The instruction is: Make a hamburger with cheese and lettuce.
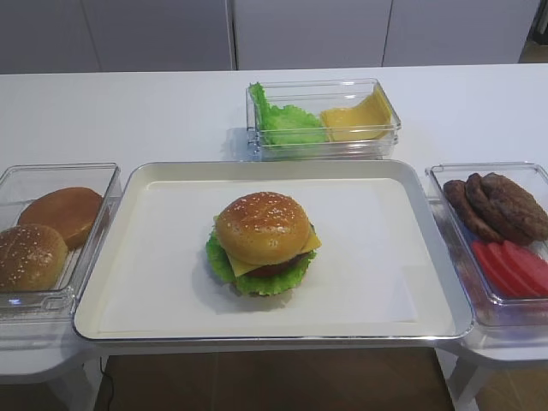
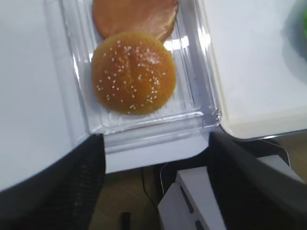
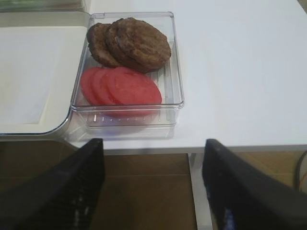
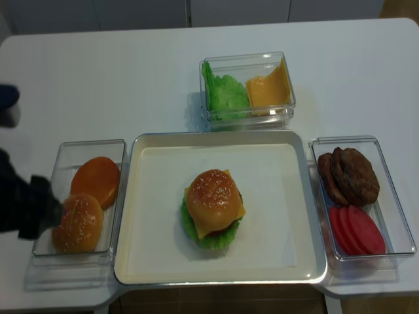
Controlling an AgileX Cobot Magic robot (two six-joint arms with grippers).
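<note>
Hamburger (image 1: 262, 242) mid-tray (image 1: 411, 308), untouched

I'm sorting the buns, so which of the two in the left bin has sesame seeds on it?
The front bun, nearer the table's edge, is speckled with white seeds. The one behind it is smooth and plain. In the left wrist view, the seeded one lies closest to the camera.

A clear bin (image 1: 94, 248) holds two spare buns (image 1: 31, 255); another has patties (image 1: 501, 205) above tomato slices (image 1: 514, 265).
</note>
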